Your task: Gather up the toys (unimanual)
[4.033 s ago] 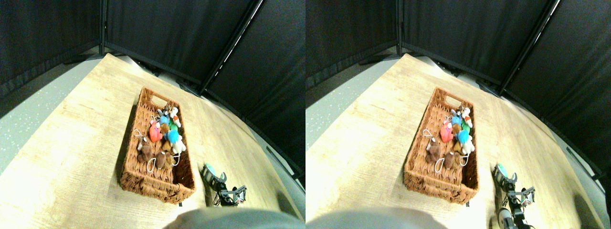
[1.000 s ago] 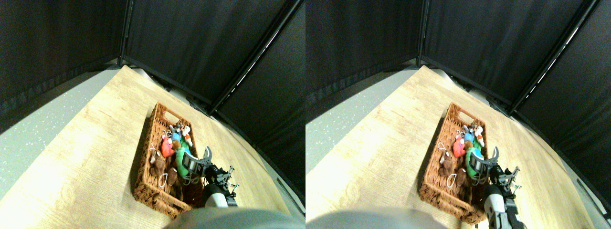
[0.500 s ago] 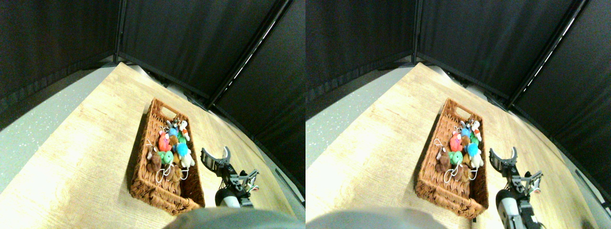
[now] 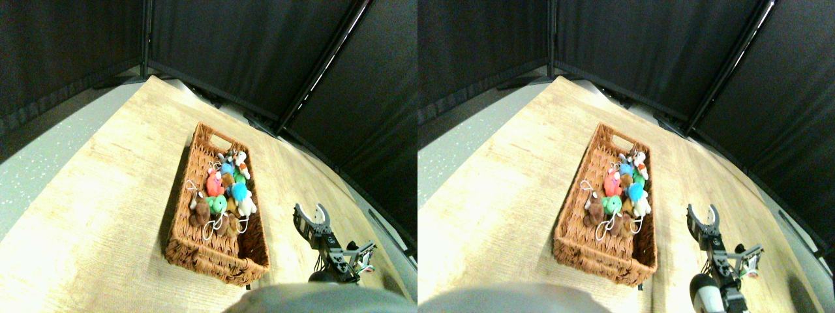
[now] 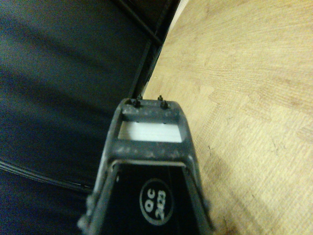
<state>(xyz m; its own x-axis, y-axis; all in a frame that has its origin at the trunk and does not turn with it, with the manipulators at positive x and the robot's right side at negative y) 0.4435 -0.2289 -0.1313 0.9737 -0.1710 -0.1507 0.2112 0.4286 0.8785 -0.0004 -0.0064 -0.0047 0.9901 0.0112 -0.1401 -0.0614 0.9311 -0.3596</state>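
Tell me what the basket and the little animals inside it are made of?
The basket looks like woven wicker: brown, matte, with ribbed strands along its walls and a handle slot at the far end. The little animals look like soft plush fabric, fuzzy and rounded, in red, blue, green, brown and white, with thin white loop cords. The tabletop looks like pale wood grain, maybe laminate.

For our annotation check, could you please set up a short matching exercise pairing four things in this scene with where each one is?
Things:
1. green toy
2. right gripper
3. wicker basket
4. white toy

Places:
A. over the bare table, right of the basket
B. at the basket's far end
C. on the wooden table
D. mid-basket, beside the brown toy

Pairs: 1-D, 2-A, 3-C, 4-B
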